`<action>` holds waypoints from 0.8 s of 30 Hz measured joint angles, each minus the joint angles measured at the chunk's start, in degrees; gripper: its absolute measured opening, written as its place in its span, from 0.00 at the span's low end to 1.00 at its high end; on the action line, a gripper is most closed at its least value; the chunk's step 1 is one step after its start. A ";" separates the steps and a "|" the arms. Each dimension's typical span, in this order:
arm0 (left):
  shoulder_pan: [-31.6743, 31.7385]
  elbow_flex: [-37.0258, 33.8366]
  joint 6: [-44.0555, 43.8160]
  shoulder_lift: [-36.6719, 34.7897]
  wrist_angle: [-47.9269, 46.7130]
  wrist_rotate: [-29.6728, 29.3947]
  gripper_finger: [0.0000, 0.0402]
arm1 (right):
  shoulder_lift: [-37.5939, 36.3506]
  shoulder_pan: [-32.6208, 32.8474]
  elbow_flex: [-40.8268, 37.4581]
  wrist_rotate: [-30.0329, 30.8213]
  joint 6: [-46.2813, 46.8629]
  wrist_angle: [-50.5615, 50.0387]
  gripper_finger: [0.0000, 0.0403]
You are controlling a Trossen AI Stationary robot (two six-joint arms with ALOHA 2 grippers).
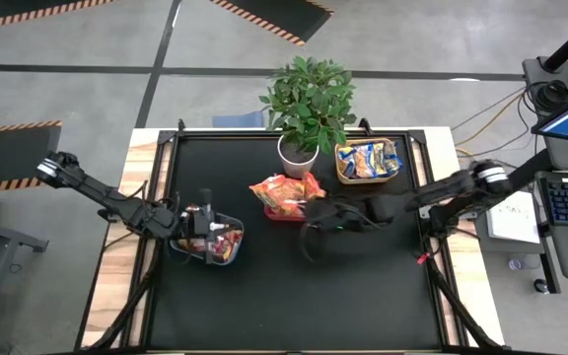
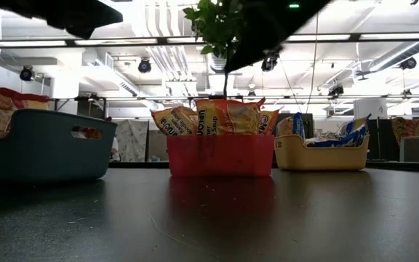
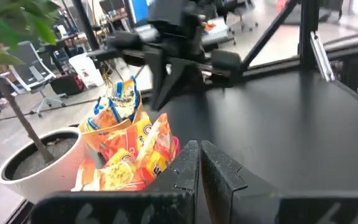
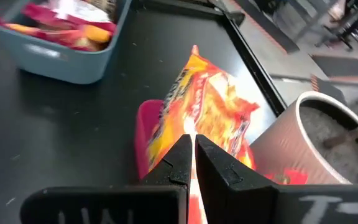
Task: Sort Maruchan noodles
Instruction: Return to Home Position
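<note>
Orange noodles [image 1: 282,189] are stood in the red bin [image 2: 220,156]. The right gripper [image 4: 192,143] — fingers closed, empty — should be lifted clear of them before being drawn back; the left gripper [image 3: 199,148], likewise closed, is held over the grey bin [image 2: 42,149].

From above, the left hand [image 1: 208,235] covers much of the grey-blue plastic bin [image 1: 239,235], so the packets [image 1: 227,245] in it cannot be counted. The low view cuts that bin off at the picture's left edge and shows the arms [image 2: 57,14] only as dark blurs at the top. Most of the red plastic bin [image 1: 278,216] is hidden under crinkly orange noodle packets [image 1: 282,189], whose print is too small to read there.
</note>
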 joint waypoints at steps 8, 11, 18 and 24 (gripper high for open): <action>0.14 -10.63 0.78 -11.36 13.02 -0.10 0.00 | -16.47 2.18 -22.63 -3.00 0.35 18.50 0.03; 0.23 -15.40 1.27 -16.09 18.27 -0.17 0.00 | -22.50 1.55 -29.33 -6.13 -0.56 24.93 0.03; 0.51 -22.20 2.04 -25.17 22.02 -3.59 0.00 | -35.96 0.09 -40.14 -9.02 -1.75 31.87 0.03; 1.04 -24.93 5.37 -31.62 21.68 -6.38 0.00 | -46.04 -1.50 -46.20 -9.12 -2.25 32.24 0.03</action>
